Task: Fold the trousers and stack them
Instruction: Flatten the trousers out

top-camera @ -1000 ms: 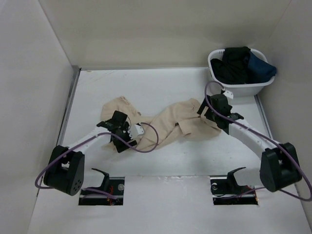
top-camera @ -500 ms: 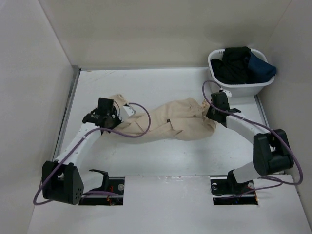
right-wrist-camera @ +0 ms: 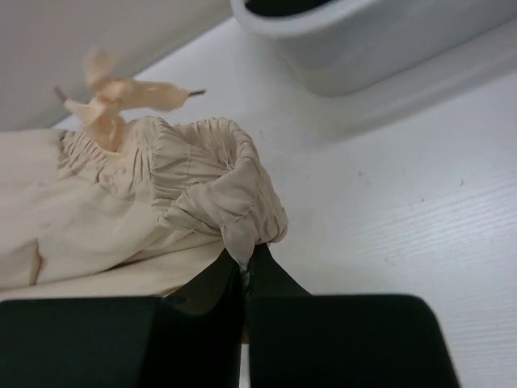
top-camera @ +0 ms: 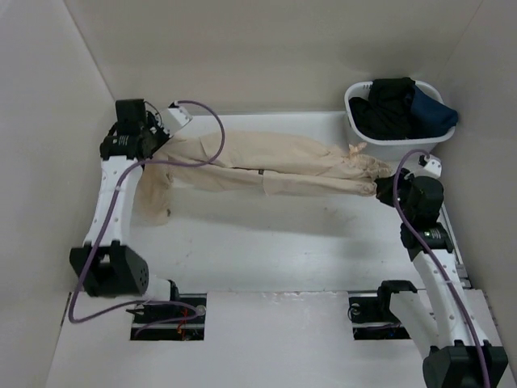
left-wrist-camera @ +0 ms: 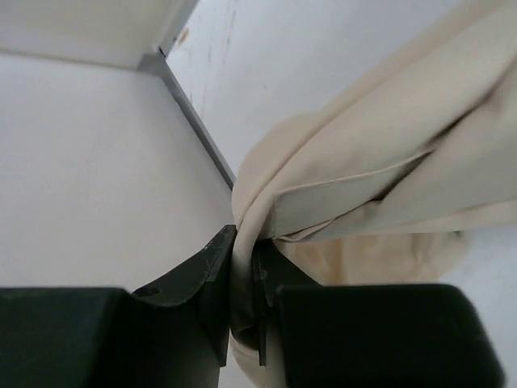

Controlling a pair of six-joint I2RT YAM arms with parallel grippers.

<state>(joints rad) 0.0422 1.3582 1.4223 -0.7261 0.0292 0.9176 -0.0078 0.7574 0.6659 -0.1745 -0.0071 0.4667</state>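
The beige trousers (top-camera: 275, 166) hang stretched across the back of the table between both arms. At the far left my left gripper (top-camera: 153, 139) is shut on their leg end, cloth pinched between the jaws (left-wrist-camera: 242, 275); a loose leg end droops below it (top-camera: 152, 198). On the right, my right gripper (top-camera: 388, 182) is shut on the gathered waistband (right-wrist-camera: 210, 186), a fold of it caught at the fingertips (right-wrist-camera: 246, 263). The drawstring (right-wrist-camera: 121, 93) sticks up behind the waistband.
A white basket (top-camera: 397, 144) holding black and navy garments stands at the back right, close behind the right gripper. The left wall (top-camera: 56, 121) and a metal edge strip (left-wrist-camera: 194, 121) lie just beside the left gripper.
Both grippers closed on the crumpled trousers and pulled apart. The left arm swung to the back left corner, the right arm out to the right, drawing the trousers out long.
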